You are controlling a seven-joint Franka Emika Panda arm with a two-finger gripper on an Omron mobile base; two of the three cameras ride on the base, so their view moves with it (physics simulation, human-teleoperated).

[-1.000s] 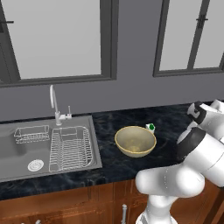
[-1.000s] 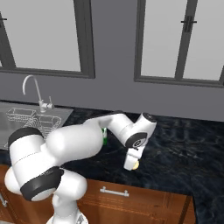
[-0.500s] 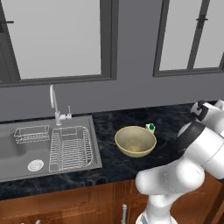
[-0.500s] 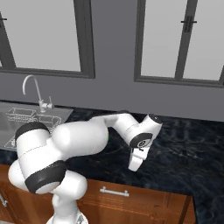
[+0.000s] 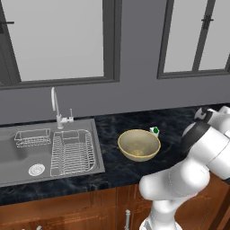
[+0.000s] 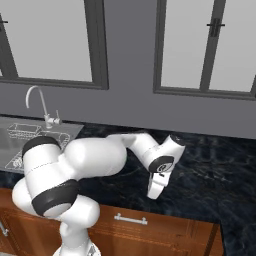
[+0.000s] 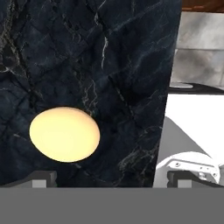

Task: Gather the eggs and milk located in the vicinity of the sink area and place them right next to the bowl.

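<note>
Here, your gripper (image 7: 111, 179) hangs spread wide over the dark marbled counter (image 7: 109, 65), holding nothing. The egg (image 7: 64, 134) lies loose on the stone just ahead of the tips, nearer one finger than the other, its long axis running roughly across the gap. You probably need to shift toward it before closing. Egg: smooth, pale cream, rounded, likely to roll. Counter: glossy, veined, flat.

Kitchen, rendered: steel sink (image 5: 85, 164) with wire dish racks (image 5: 72, 152) and chrome faucet (image 5: 55, 106), dark marble counter (image 5: 134, 123), wood cabinets (image 6: 150, 227) below, windows (image 5: 58, 40) behind.
</note>
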